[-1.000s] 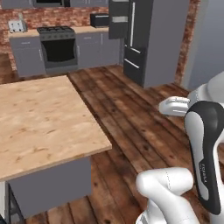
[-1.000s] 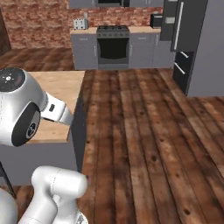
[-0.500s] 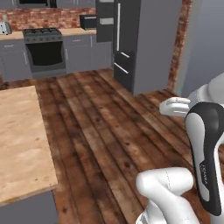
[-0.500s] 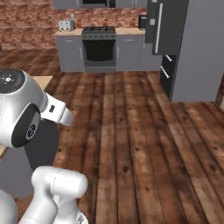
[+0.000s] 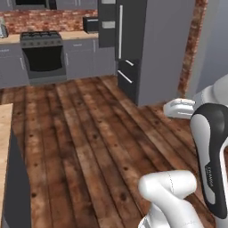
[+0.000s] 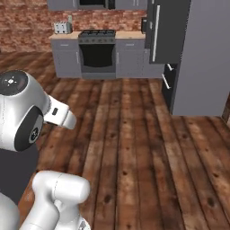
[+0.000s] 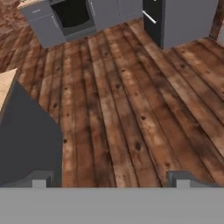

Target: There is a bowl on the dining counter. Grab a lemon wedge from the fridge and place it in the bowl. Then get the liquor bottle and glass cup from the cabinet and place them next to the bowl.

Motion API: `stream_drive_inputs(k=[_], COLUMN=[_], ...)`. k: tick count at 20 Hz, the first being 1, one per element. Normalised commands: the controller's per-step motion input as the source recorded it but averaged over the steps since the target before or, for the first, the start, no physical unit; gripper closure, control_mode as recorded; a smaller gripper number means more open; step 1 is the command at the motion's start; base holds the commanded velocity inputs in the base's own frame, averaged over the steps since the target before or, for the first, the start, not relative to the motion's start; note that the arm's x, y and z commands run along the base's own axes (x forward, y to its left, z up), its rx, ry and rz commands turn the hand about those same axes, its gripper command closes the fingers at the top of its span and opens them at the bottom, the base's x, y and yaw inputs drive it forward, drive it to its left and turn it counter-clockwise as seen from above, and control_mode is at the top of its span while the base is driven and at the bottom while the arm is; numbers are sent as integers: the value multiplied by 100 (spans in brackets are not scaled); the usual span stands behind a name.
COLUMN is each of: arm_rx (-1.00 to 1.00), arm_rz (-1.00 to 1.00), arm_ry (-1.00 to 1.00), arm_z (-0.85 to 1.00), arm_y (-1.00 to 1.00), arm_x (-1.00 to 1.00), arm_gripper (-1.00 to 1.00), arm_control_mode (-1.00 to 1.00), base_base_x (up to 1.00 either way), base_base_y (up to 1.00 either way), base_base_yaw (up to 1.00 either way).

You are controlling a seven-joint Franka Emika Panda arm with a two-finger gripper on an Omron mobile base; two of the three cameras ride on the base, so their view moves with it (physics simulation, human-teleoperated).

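Observation:
The tall dark grey fridge [image 5: 149, 49] [image 6: 193, 54] stands with one door open at the far right, its long silver handle facing the room; its lower part shows in the hand view [image 7: 183, 17]. Only a corner of the light wood dining counter [image 5: 4, 129] [image 7: 6, 87] shows at the left edge. My gripper [image 7: 109, 179] is open, nothing between its fingertips [image 7: 41, 179], and looks down at bare plank floor. My arm is folded close above the base. The bowl, lemon wedge, liquor bottle and glass cup are out of view.
A black stove with oven [image 5: 42, 55] [image 6: 96, 54] sits among grey kitchen units along the brick back wall. A toaster [image 6: 63, 28] stands on the worktop to its left. Dark wood floor [image 5: 89, 133] stretches between me and the fridge.
The whole picture has shifted: the base has moved, so the dining counter has slid off to the left and the fridge now looks nearer and more central. The gripper stays open.

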Motion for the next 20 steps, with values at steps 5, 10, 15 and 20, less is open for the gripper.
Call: stream_drive_inputs(k=[5, 10, 15, 20], arm_rx=[0, 0, 0, 0], arm_rz=[0, 0, 0, 0], arm_ry=[0, 0, 0, 0], arm_z=[0, 0, 0, 0], arm_y=[0, 0, 0, 0], arm_x=[0, 0, 0, 0], arm_gripper=[-100, -100, -100, -100], arm_control_mode=[100, 100, 100, 100], base_base_x=[100, 100, 100, 100], base_base_y=[-19, 0, 0, 0], base_base_yaw=[19, 25, 28, 28])
